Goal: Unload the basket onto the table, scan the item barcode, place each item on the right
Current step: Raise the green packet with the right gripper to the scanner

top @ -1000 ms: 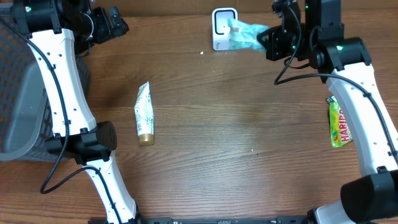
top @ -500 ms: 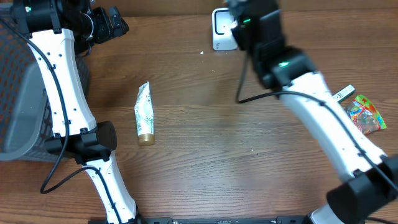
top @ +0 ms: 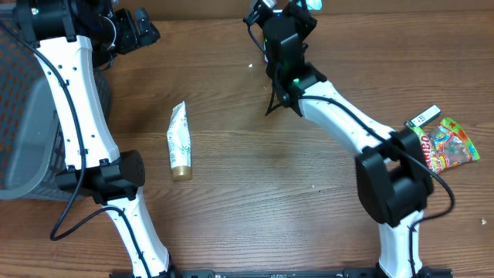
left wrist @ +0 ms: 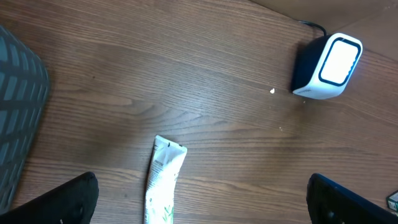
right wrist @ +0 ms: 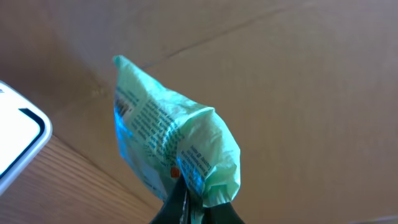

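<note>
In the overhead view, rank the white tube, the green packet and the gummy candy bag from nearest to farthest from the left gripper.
From the left gripper:
1. white tube: lying on the table's left half.
2. green packet: at the back, near the centre.
3. gummy candy bag: at the far right edge.

Mint-green printed packet (right wrist: 179,149), white scanner (left wrist: 328,65)

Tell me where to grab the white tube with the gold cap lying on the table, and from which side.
Take the white tube around its middle, coming straight down from above with the jaws across its narrow width. It lies flat on the table, gold cap toward the robot, and both long sides are free, so that likely suits best.
</note>
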`<action>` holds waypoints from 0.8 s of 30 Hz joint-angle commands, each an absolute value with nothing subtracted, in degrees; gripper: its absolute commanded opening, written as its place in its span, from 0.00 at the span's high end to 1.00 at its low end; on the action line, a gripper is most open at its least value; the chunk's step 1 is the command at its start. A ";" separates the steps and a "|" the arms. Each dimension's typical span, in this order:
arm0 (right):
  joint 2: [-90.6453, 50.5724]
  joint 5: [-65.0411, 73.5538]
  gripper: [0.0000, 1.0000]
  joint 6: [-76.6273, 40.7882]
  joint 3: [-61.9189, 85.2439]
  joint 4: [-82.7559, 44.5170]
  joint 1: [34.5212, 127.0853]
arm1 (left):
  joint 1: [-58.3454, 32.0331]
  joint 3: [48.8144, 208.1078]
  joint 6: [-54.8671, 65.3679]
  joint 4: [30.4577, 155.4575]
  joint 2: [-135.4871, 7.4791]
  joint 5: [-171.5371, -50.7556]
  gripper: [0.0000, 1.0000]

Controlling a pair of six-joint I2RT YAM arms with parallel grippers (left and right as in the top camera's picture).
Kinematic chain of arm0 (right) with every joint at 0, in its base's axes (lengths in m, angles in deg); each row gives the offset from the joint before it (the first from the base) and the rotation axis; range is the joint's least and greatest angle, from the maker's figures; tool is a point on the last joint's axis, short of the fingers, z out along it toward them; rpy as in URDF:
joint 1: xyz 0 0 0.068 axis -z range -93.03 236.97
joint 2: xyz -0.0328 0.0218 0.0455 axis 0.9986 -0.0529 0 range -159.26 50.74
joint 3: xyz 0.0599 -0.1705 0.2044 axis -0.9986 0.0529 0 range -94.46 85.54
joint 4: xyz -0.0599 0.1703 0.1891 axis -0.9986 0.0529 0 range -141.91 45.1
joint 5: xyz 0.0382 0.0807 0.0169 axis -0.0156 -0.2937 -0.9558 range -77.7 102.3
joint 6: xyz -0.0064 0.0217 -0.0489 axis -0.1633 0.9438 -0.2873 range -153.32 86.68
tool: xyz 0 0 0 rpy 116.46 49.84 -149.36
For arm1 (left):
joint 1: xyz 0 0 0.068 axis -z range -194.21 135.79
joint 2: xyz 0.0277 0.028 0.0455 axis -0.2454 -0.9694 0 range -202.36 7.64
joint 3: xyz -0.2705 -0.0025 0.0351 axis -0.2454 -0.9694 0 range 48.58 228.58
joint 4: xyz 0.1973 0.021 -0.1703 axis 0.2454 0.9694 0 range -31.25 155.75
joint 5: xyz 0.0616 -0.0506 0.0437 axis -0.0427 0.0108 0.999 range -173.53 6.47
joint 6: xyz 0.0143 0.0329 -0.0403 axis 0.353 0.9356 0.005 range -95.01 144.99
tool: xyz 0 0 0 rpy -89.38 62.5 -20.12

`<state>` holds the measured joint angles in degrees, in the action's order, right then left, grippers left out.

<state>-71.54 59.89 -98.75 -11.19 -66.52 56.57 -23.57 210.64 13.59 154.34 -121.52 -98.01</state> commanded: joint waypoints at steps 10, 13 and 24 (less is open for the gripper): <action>-78.45 55.67 0.96 -110.75 -12.15 -71.43 57.10 | -23.18 211.34 14.29 154.28 -120.93 -97.94 0.00; -79.39 55.24 0.96 -110.77 -12.15 -75.63 57.14 | -23.18 211.34 14.29 154.28 -120.93 -97.94 0.00; -81.31 53.07 0.96 -111.42 -12.15 -77.60 58.35 | -23.18 211.34 14.29 154.28 -120.93 -97.94 0.00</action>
